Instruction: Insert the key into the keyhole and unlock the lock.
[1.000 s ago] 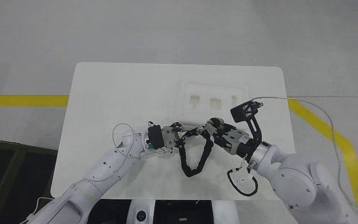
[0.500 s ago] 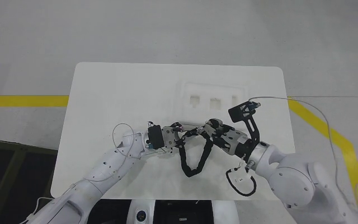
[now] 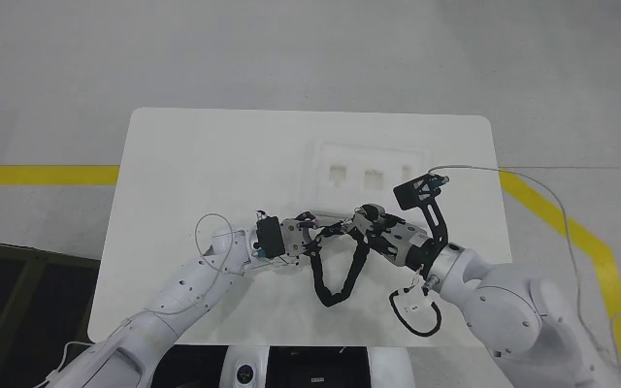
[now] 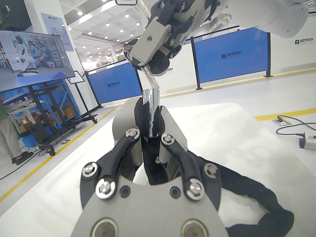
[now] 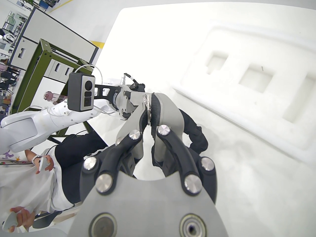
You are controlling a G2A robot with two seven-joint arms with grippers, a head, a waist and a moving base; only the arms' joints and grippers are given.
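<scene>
**Key tip set at the keyhole**

At lower centre of the top view, the chrome lock cylinder is pinched between the fingers of the left gripper. The key is clamped by its head in the right gripper and is tilted. Its tip is met by the cylinder's end. The black-sleeved chain hangs in a loop over the white table below both grippers. A foam tray is seen above them.

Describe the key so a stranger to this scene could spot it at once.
Start at the white table; near its middle, two grippers meet where a black chain loops. The key is the slim silver blade pinched by the right gripper, its tip at the end of the chrome cylinder held by the left gripper. Unlike that thick round cylinder, it is thin and flat.
</scene>
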